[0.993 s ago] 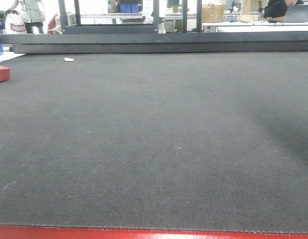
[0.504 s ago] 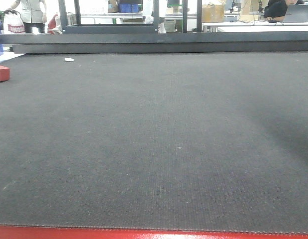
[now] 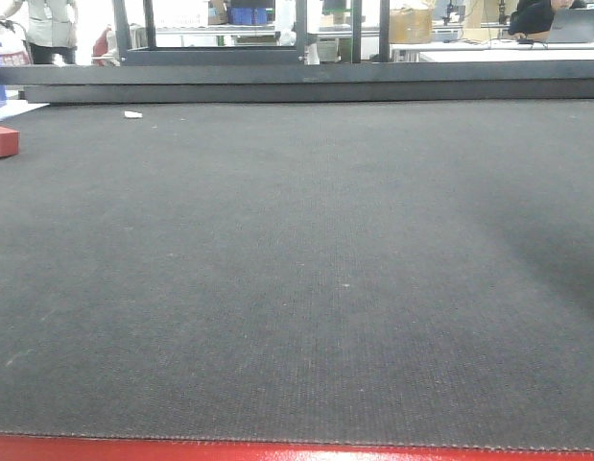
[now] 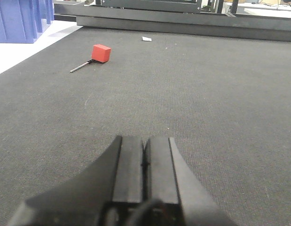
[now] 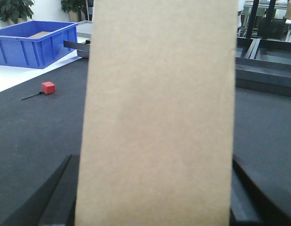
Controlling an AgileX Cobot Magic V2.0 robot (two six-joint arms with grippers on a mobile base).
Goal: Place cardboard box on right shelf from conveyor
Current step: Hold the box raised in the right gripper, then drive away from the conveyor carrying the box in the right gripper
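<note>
Right wrist view: the cardboard box (image 5: 159,108) fills the middle of the frame from top to bottom, plain tan face, upright. The right hand (image 5: 152,188) is clamped on it, dark fingers (image 5: 60,193) showing at both lower sides and pressed to the box edges. I can't tell from here whether the bottom of the box is clear of the belt. Behind it, a blue bin (image 5: 37,42) sits off the belt to the left, with a red block (image 5: 48,87) on the belt near it.

Left wrist view: the left hand (image 4: 144,150) has its fingers together and holds nothing, low over the conveyor (image 4: 206,103). The red block has a thin rod (image 4: 80,67) beside it, and a white scrap (image 4: 146,38) lies near the back rail (image 4: 183,26).

Front view: belt bare but for the red block at the left edge and the white scrap, red front edge at the bottom, no box and no arm in frame. The right shelf is not in any view.

Step in hand, my read: carry the gripped box off the conveyor to the right shelf.
- Lift straight up first so the bottom edge doesn't drag on the textured belt.
- The box is tall and slim, so a fast swing will likely tip it in the grip. Go slow and hold it vertical.
- The box blocks the wrist camera, so the shelf lip has to be found some other way.
- Set the base flat on the shelf before opening.
- Left hand should stay out of the path.
</note>
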